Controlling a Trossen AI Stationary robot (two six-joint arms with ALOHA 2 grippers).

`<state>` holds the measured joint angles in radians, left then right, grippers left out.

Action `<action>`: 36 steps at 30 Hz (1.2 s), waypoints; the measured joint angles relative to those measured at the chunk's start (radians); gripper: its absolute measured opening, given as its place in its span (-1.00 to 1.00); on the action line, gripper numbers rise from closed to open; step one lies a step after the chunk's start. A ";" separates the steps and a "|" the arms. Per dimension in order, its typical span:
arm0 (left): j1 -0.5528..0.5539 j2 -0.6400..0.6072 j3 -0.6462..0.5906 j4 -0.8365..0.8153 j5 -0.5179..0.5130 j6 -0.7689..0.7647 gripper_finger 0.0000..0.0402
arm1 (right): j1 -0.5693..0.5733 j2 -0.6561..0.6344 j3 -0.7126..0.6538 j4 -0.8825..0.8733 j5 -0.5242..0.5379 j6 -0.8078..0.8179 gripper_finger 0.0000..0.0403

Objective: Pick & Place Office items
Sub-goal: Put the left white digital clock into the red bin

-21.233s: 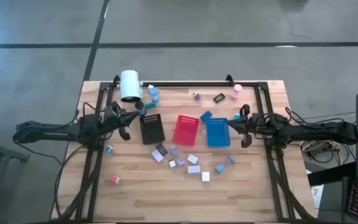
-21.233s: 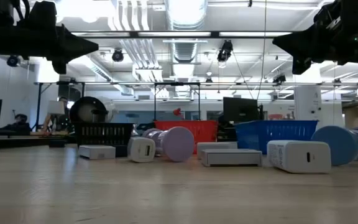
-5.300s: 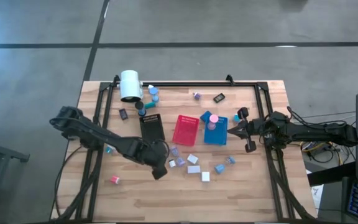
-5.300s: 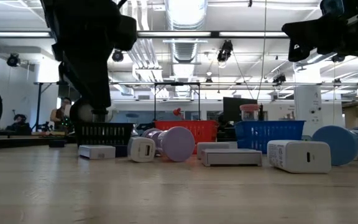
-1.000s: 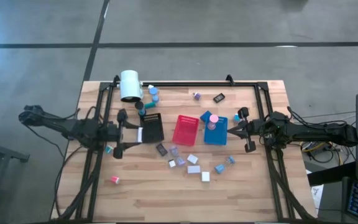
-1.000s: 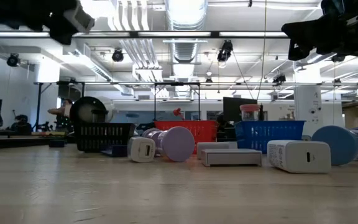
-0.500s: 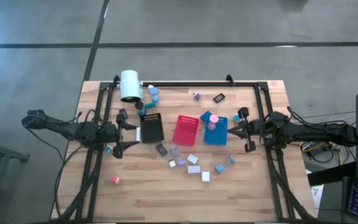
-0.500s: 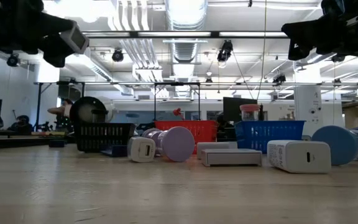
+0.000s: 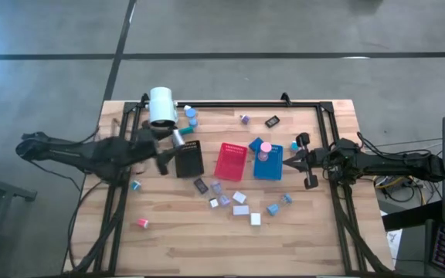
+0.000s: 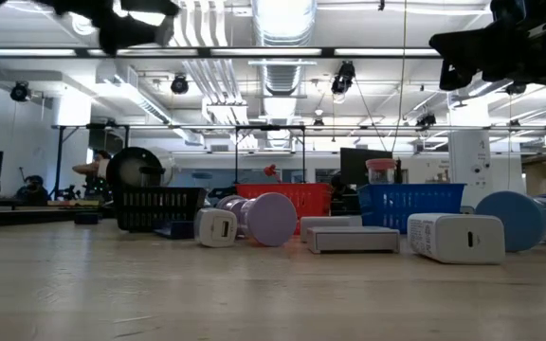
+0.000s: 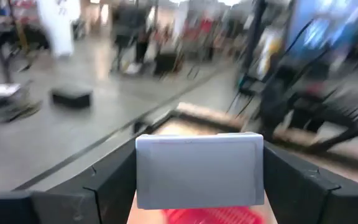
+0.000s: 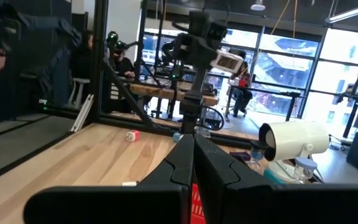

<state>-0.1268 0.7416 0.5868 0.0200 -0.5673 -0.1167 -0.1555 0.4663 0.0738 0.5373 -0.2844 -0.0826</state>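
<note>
My left gripper (image 9: pixel 168 149) hangs above the table's left part, by the black tray (image 9: pixel 189 160), shut on a light grey rectangular block (image 11: pixel 199 171). My right gripper (image 9: pixel 286 161) is shut on nothing and hovers at the right edge of the blue tray (image 9: pixel 270 164); its closed fingers (image 12: pixel 193 155) fill the bottom of the right wrist view. A pink cap (image 9: pixel 266 147) sits in the blue tray. Several small office items (image 9: pixel 231 199) lie loose on the wood near the trays. My left gripper pinches the grey block by its two short ends (image 11: pixel 143 177) between its two fingers (image 11: pixel 107 183). The block spans the gap crosswise. The fingers point roughly level toward the table's right side. The block is lifted clear of the table.
A red tray (image 9: pixel 231 161) stands between the black and blue ones. A big white cylinder (image 9: pixel 161 106) lies at the far left, with small blue and teal pieces (image 9: pixel 191 116) beside it. More small pieces sit by the far rail (image 9: pixel 272 120). Black frame rails (image 9: pixel 230 104) border the table.
My left gripper, earlier shut on nothing, now holds the grey block and has risen a little, staying beside the black tray's left edge. The block has gone up from the table. My right arm has kept still.
</note>
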 joint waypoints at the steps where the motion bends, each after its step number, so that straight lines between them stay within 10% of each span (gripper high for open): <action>1: 0.022 0.068 0.067 -0.068 0.002 -0.006 0.44 | 0.000 0.000 0.000 0.000 0.000 0.000 -0.96; 19: 0.318 1.171 0.915 -0.645 0.409 -0.033 0.44 | 0.000 0.000 -0.007 -0.011 0.006 0.002 -0.96; 36: 0.306 1.403 1.060 -0.727 0.457 -0.056 0.45 | 0.000 0.000 -0.016 -0.065 0.026 0.004 -0.96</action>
<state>0.1797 2.1446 1.6465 -0.7072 -0.1106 -0.1726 -0.1555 0.4664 0.0578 0.4722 -0.2584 -0.0786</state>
